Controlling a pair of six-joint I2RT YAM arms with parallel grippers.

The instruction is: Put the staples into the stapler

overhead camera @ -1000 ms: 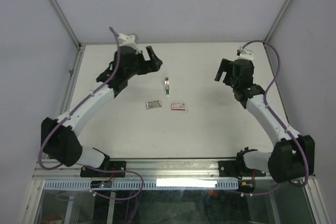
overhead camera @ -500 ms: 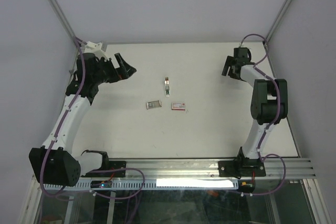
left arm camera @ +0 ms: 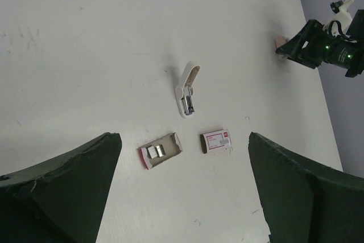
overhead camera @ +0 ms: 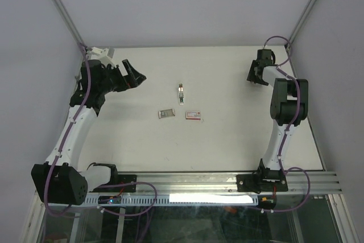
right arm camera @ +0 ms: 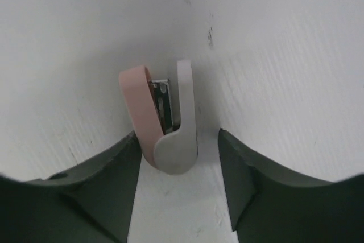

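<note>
The staples (left arm camera: pixel 154 152) lie in a little open box (left arm camera: pixel 174 140) in the middle of the tabletop (overhead camera: pixel 227 135), just beside a red-and-white box (overhead camera: pixel 194 114) and near a white stapler (overhead camera: pixel 181 94). The left gripper (overhead camera: pixel 138 77) hangs far to the left, jaws wide apart, holding nothing. Far right, the right gripper (right arm camera: pixel 177 134) has its jaws apart around a pink and white stapler (right arm camera: pixel 170 146), with a gap on one side.

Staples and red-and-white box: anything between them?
Nothing. Only bare table lies between the staples and the box, clearest in the left wrist view.
</note>
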